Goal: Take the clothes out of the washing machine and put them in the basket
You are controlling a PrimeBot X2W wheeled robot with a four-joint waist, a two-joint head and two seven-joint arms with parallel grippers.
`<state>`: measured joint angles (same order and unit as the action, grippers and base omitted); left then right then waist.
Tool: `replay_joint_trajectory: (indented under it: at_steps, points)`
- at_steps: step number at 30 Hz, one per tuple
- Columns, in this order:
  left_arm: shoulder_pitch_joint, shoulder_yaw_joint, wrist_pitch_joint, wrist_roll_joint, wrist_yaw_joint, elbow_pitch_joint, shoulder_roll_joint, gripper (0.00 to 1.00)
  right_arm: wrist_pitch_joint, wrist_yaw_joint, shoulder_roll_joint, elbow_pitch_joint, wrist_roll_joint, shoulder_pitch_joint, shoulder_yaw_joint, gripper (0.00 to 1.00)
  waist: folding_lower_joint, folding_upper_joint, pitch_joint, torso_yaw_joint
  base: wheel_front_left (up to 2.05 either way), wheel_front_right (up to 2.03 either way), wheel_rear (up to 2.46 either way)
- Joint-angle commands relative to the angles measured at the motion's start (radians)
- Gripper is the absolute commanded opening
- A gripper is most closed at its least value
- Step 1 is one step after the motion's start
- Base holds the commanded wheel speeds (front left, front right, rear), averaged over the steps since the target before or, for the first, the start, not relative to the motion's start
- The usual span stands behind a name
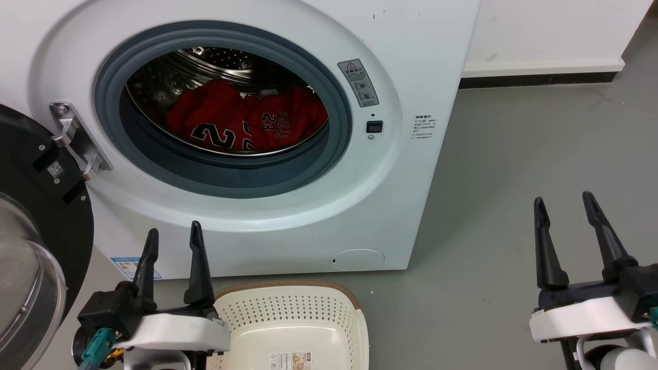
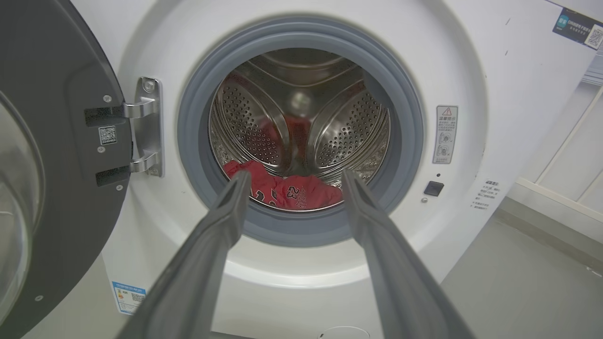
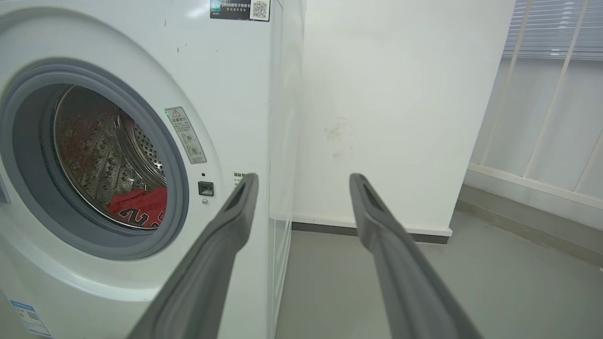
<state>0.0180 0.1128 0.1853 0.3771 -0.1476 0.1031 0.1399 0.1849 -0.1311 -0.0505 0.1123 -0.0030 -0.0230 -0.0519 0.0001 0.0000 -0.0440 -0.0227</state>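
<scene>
The white washing machine [image 1: 421, 46] stands with its round door [image 1: 46, 205] swung wide to the left. Red clothes [image 1: 247, 121] with "23" lettering lie heaped at the bottom of the steel drum, also visible as clothes [image 2: 287, 190] and clothes [image 3: 139, 207]. The cream basket [image 1: 290, 308] sits on the floor right below the machine's front. My left gripper [image 1: 174, 231] is open and empty, low in front of the machine, beside the basket's left edge. My right gripper [image 1: 563, 198] is open and empty over the floor, well right of the machine.
Grey floor [image 1: 514, 169] stretches right of the machine to a white wall [image 1: 545, 31] with a dark skirting. The open door and its metal hinge [image 1: 77, 136] crowd the left side. A window frame [image 3: 541, 117] stands further right.
</scene>
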Motion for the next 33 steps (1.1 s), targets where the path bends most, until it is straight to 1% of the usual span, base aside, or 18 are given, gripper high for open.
replay_joint_trajectory:
  at_steps: [1, 10, 15, 19, 24, 33]
  points:
    - [0.001, -0.006, 0.009, -0.025, 0.018, 0.002, -0.005, 1.0, 0.009, 0.001, 0.0, -0.008, -0.019, 0.009, -0.005, 1.0, -0.0001, 0.0, 0.0, -0.002, 0.0, 0.0, 0.0]
    - [0.016, -0.032, 0.029, -0.095, 0.115, -0.033, -0.029, 1.0, 0.029, 0.001, 0.0, -0.044, -0.065, 0.02, -0.007, 1.0, -0.0001, 0.0, -0.003, -0.012, 0.0, 0.0, 0.0]
    - [0.017, -0.073, 0.039, -0.118, 0.171, -0.044, -0.053, 1.0, 0.039, 0.001, 0.0, -0.069, -0.031, 0.023, -0.024, 1.0, -0.0001, 0.0, -0.005, -0.017, 0.0, 0.0, 0.0]
    - [0.02, -0.088, 0.047, -0.16, 0.211, -0.052, -0.068, 1.0, 0.046, 0.001, 0.0, -0.11, -0.003, 0.029, -0.024, 1.0, -0.0001, 0.0, -0.004, -0.02, 0.0, 0.0, 0.0]
    - [0.021, -0.097, 0.057, -0.215, 0.235, -0.049, -0.076, 1.0, 0.056, 0.001, 0.001, -0.132, -0.034, 0.022, -0.016, 1.0, -0.0001, 0.0, -0.007, -0.02, 0.0, 0.0, 0.0]
    - [0.031, -0.094, 0.07, -0.299, 0.248, -0.043, -0.082, 1.0, 0.072, 0.001, 0.001, -0.139, -0.082, 0.023, -0.022, 1.0, -0.0001, 0.0, -0.009, -0.015, 0.0, 0.0, 0.0]
